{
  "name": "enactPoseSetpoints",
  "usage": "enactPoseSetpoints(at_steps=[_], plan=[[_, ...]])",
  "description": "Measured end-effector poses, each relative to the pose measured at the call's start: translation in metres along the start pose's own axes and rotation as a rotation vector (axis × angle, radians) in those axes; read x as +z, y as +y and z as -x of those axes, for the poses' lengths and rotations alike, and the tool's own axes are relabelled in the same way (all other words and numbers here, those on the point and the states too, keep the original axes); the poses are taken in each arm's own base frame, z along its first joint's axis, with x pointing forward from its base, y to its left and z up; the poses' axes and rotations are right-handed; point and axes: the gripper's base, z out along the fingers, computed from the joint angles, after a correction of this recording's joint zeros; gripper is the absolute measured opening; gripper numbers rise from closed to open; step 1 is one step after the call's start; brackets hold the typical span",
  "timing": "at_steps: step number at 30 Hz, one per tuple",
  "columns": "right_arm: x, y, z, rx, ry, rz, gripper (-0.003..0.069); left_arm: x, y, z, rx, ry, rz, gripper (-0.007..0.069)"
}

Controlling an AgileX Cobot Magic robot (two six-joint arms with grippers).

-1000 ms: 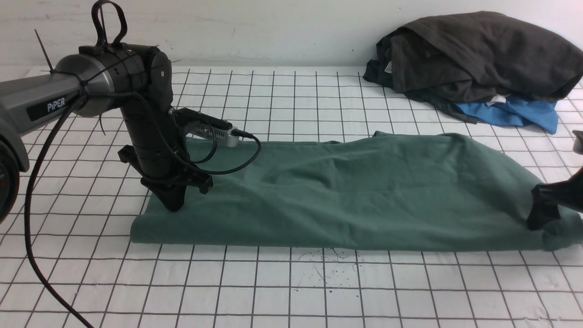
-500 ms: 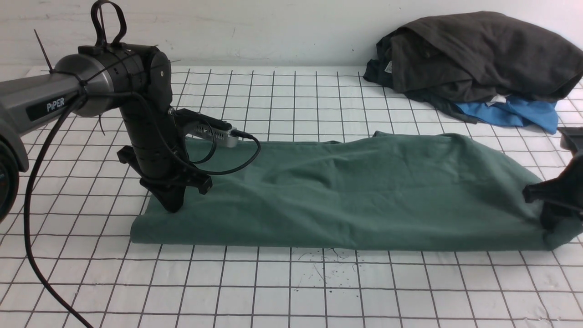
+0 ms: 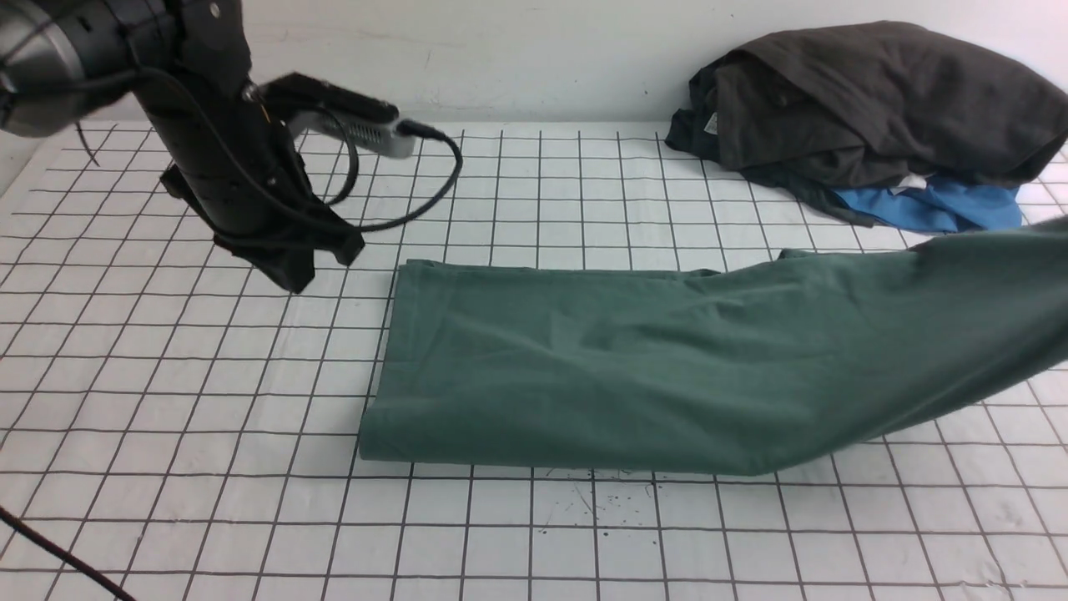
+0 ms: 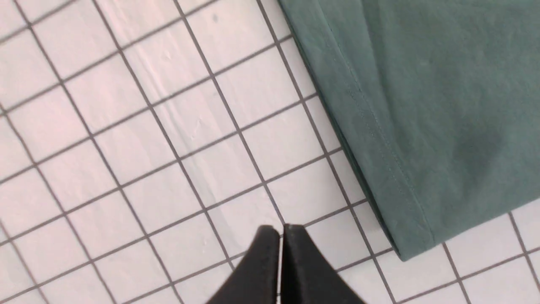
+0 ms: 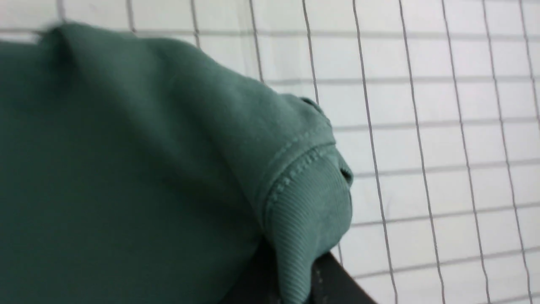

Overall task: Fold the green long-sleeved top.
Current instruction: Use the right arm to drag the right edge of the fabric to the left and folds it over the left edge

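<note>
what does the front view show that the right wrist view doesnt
Front only: the left gripper, apart from the cloth, plus the dark garments and blue garment piled at the far right. Right wrist only: the right gripper shut on a ribbed cuff. Both: the green long-sleeved top and the gridded table.

No word, number or brand can be read in any view. A small pale tag (image 3: 712, 123) sits on the dark garments (image 3: 876, 100) heaped at the bench's far right corner (whatever is printed on it is too small to make out).
</note>
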Motion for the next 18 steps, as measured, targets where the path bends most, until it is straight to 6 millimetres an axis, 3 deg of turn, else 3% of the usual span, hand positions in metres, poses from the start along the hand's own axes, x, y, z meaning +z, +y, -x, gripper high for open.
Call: enactPoseSetpoints(at_steps=[2,3,5,9,10,11,12,13,14,15,18], plan=[[-0.015,0.013,0.011,-0.041,-0.045,0.030,0.0010,-0.010,-0.001,-0.001,0.002,-0.023,0.005,-0.0008],[-0.037,0.040,0.026,-0.099,-0.105,0.103,0.0010,-0.028,-0.003,-0.004,0.004,-0.066,0.015,-0.0008],[-0.048,0.057,0.032,-0.133,-0.134,0.150,0.0010,-0.036,-0.004,-0.006,0.006,-0.084,0.021,-0.0008],[-0.081,0.140,0.049,-0.275,-0.219,0.357,0.0010,-0.068,-0.007,-0.013,0.013,-0.157,0.044,-0.0008],[-0.083,0.149,0.050,-0.290,-0.223,0.374,0.0010,-0.071,-0.007,-0.014,0.014,-0.164,0.049,-0.0008],[-0.089,0.190,0.050,-0.359,-0.231,0.454,0.0010,-0.085,-0.008,-0.019,0.019,-0.188,0.065,-0.0008],[-0.088,0.196,0.051,-0.366,-0.229,0.461,0.0010,-0.088,-0.008,-0.020,0.020,-0.193,0.068,-0.0008],[-0.087,0.229,0.048,-0.417,-0.216,0.514,0.0010,-0.100,-0.010,-0.025,0.023,-0.211,0.077,-0.0008],[-0.088,0.233,0.049,-0.422,-0.219,0.521,0.0010,-0.101,-0.010,-0.026,0.023,-0.213,0.078,-0.0008],[-0.085,0.264,0.045,-0.464,-0.201,0.567,0.0010,-0.111,-0.012,-0.030,0.025,-0.234,0.085,-0.0008],[-0.080,0.308,0.036,-0.518,-0.171,0.632,0.0010,-0.125,-0.014,-0.037,0.027,-0.257,0.092,-0.0008]])
